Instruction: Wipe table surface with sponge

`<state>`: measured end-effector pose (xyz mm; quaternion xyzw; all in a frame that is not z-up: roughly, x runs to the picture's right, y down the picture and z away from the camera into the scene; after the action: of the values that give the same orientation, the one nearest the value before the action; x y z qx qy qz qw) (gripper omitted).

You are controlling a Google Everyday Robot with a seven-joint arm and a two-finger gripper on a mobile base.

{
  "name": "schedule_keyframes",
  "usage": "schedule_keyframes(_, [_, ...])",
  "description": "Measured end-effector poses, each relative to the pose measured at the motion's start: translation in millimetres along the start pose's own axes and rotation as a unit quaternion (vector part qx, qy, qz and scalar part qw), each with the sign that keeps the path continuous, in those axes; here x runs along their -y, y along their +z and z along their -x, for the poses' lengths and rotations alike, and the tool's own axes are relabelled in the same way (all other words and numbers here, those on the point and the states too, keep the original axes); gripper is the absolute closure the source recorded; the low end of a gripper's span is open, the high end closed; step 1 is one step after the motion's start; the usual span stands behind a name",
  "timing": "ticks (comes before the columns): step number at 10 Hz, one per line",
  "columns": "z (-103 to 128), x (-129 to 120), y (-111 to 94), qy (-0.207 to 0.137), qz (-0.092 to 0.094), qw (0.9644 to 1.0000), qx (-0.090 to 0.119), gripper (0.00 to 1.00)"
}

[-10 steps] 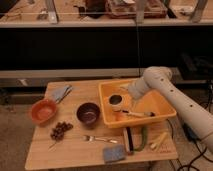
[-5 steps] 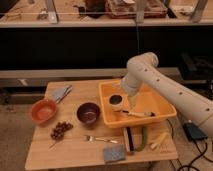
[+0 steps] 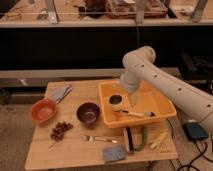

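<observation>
The sponge, a small blue-grey block, lies at the front edge of the wooden table, right of a fork. My white arm reaches in from the right and bends down over the yellow bin. The gripper hangs at the arm's end above the bin's inside, just right of a round tin. It is far behind the sponge and does not touch it.
A brush lies in the bin. A dark purple bowl, an orange bowl, grapes and a grey cloth sit to the left. A dark scrubber, a green item and a yellow item lie in front of the bin.
My arm has swung left over the bin and its elbow has risen. The gripper now hangs nearer the tin. The things on the table have not moved.
</observation>
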<state>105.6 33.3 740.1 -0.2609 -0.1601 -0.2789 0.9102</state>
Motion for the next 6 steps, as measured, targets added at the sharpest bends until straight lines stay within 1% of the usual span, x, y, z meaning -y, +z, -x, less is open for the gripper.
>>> schedule_keyframes(1, [3.3, -5.8, 6.6, -0.006, 0.005, 0.9994, 0.032, 0.20])
schedule_keyframes(2, [8.6, -17.5, 10.4, -0.008, 0.006, 0.9983, 0.058, 0.20])
schedule_keyframes(4, [29.4, -49.1, 9.9, -0.012, 0.004, 0.9970, 0.076, 0.20])
schedule_keyframes(6, [54.9, -82.2, 5.5, -0.011, 0.000, 0.9971, 0.075, 0.20])
